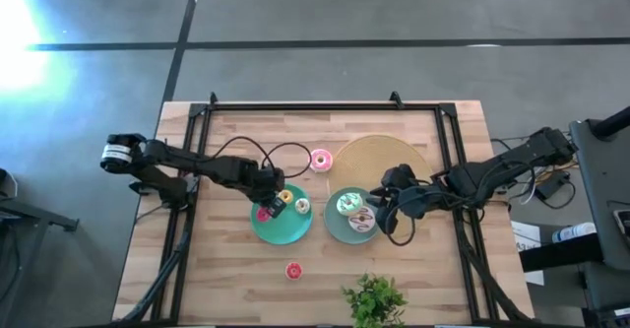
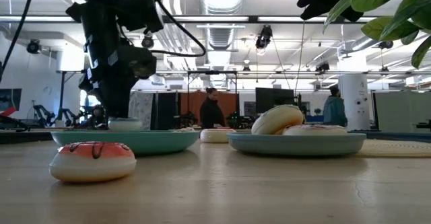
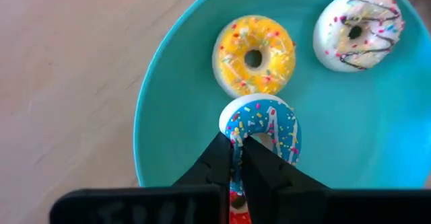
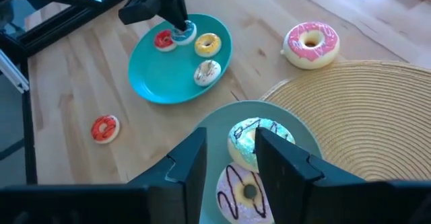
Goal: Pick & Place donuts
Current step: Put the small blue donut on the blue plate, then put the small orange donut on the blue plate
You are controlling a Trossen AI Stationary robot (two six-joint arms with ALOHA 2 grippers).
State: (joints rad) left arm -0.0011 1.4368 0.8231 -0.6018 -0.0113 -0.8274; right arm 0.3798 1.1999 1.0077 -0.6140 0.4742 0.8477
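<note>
Spanning the far-right tabletop: tan woven disc (image 1: 382, 161), pink donut (image 1: 321, 160) just left of it. 2 teal plates sit nearer. Right plate (image 1: 340, 228) holds green donut (image 4: 252, 138) and white donut (image 4: 244, 192); right gripper (image 4: 231, 158) slightly open above them. Left plate (image 1: 281, 231) holds 4 tiny donuts; left gripper (image 3: 237, 158) pinches the blue donut (image 3: 264, 126). Orange-red donut (image 1: 293, 270) lies alone, nearest.

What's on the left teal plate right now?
The left teal plate carries four small donuts: yellow, white, a blue donut pinched in the left tool, and a red one partly hidden behind it.
</note>
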